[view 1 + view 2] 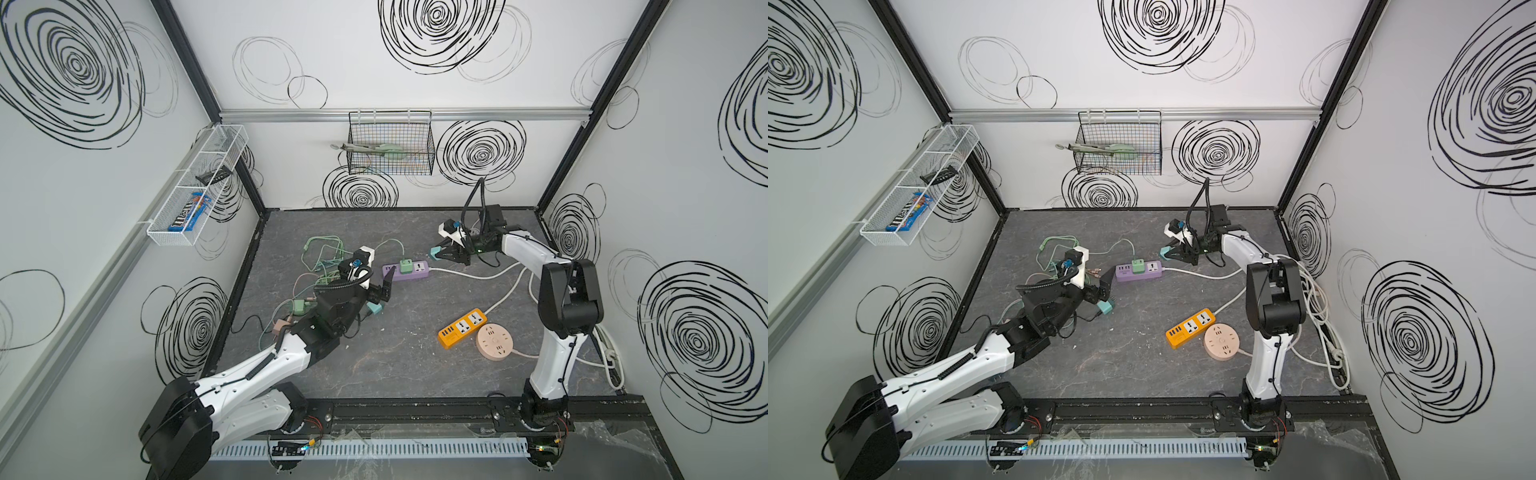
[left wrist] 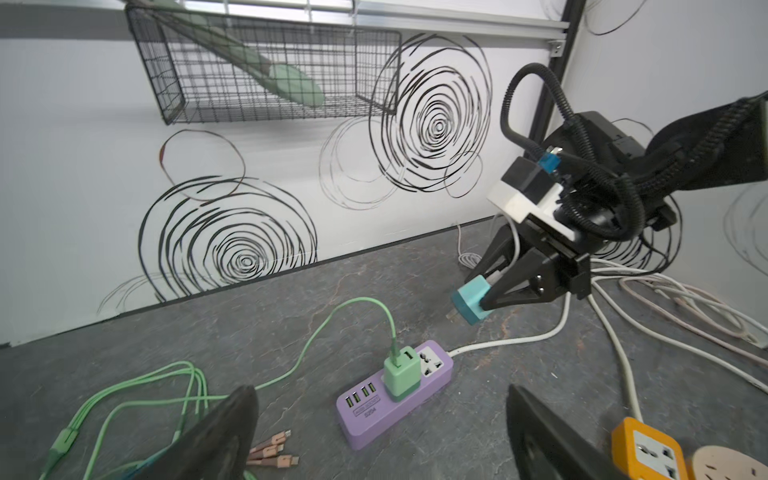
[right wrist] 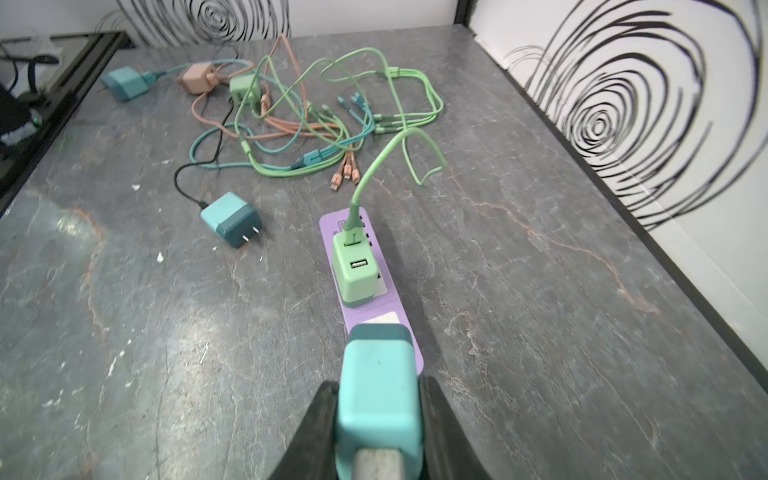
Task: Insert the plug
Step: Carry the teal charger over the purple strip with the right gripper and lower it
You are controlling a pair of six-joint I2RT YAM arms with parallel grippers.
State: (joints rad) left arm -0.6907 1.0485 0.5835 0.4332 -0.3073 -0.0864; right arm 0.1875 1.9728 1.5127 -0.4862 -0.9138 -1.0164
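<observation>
My right gripper (image 1: 441, 254) (image 1: 1170, 253) (image 2: 487, 293) (image 3: 379, 399) is shut on a teal plug (image 1: 434, 252) (image 1: 1165, 252) (image 2: 470, 300) (image 3: 378, 374). It holds the plug in the air just past the right end of the purple power strip (image 1: 420, 275) (image 1: 1156, 275) (image 2: 370, 424) (image 3: 360, 316). A green charger (image 1: 405, 266) (image 1: 1138, 266) (image 2: 400, 374) (image 3: 355, 274) with a green cable sits plugged into the strip. A free socket (image 2: 432, 362) lies beside it. My left gripper (image 1: 388, 282) (image 1: 1105, 286) (image 2: 380, 397) stands open and holds nothing at the strip's left end.
An orange power strip (image 1: 462, 328) and a round pink socket (image 1: 494, 341) lie front right. A second teal charger (image 1: 374, 308) (image 3: 230, 220) and tangled cables (image 1: 320, 257) lie left. White cords (image 1: 606, 353) pile along the right wall. A wire basket (image 1: 390, 143) hangs on the back wall.
</observation>
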